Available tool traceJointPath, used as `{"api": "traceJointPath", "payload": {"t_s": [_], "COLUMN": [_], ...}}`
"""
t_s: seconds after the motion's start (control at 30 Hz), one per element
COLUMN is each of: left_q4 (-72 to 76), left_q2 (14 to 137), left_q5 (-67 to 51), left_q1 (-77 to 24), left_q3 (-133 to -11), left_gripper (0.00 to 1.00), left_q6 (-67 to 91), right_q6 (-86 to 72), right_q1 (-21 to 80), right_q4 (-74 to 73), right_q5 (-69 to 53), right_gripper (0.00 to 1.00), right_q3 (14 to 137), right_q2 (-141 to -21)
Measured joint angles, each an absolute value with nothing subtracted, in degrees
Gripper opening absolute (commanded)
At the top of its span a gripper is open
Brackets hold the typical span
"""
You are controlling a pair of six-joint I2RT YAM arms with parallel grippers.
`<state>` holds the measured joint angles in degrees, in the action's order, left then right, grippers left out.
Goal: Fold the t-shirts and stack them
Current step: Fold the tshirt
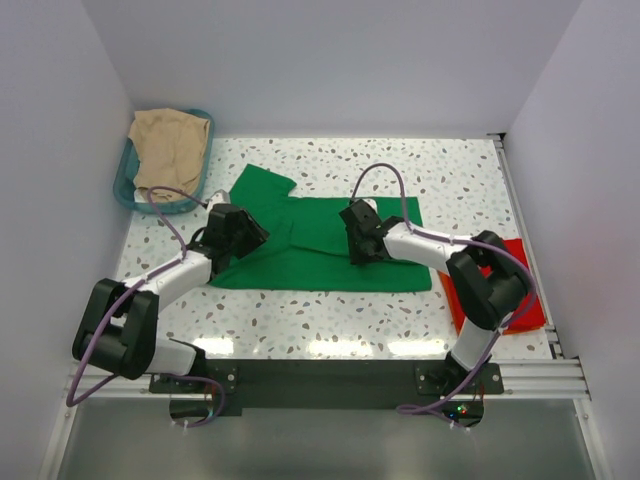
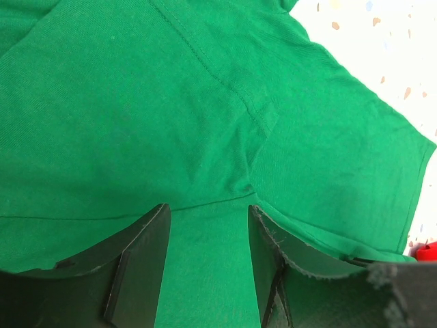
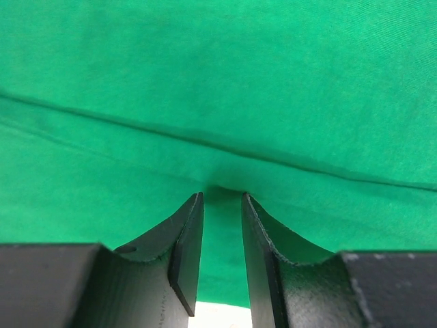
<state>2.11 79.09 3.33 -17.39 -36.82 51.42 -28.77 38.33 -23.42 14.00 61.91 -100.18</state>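
Green t-shirt (image 1: 320, 255) partly folded — right gripper (image 3: 222, 198) opening just over it, left gripper (image 2: 208, 208) half-open, teal basket (image 1: 121, 186) holding beige cloth (image 1: 170, 140)

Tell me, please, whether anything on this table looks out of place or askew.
The red-orange t-shirt lies at the table's far right edge, partly under the right arm and seemingly overlapping the side rail. The green t-shirt lies partly folded mid-table, one sleeve sticking out crooked.

Laboratory robot test cell; plain white walls (image 1: 330, 60) enclose a speckled table (image 1: 460, 170) on three sides; two robot arms (image 1: 170, 280) are bolted to a metal rail (image 1: 540, 375) at the bottom of frame; cables (image 1: 380, 172) run exposed.
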Motion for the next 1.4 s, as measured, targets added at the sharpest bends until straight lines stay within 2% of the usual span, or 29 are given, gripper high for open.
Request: {"api": "traceJointPath", "payload": {"t_s": [0.5, 0.67, 0.83, 1.0, 1.27, 1.4], "left_q4": [2.07, 2.07, 0.89, -2.42, -6.24, -7.44], "left_q2": [79.09, 79.11, 80.29, 86.87, 105.93, 114.74], "left_q5": [3.33, 3.33, 2.83, 4.80, 12.62, 16.47], "left_q1": [-17.39, -17.32, -15.22, -12.58, -12.38, -12.38], "left_q3": [-36.82, -36.82, -38.76, -52.75, -79.31, -88.03], "left_gripper": [0.54, 0.56, 0.57, 0.58, 0.57, 0.57], "left_q6": [51.37, 51.35, 51.07, 47.83, 37.17, 31.33], "right_q6": [-26.55, -25.85, -25.80, -25.89, -27.33, -28.23], "right_q1": [32.51, 30.76, 27.79, 23.18, 14.50, 11.62], "right_q4": [-24.95, -25.32, -26.15, -25.96, -22.48, -20.91], "right_q5": [14.96, 15.53, 15.00, 12.10, 4.78, 2.61], "right_gripper": [0.41, 0.48, 0.49, 0.49, 0.48, 0.48], "right_q3": [68.25, 70.39, 71.64, 74.78, 80.27, 82.50], "right_q2": [-104.64, -106.17, -106.39, -106.39, -108.14, -110.89]}}
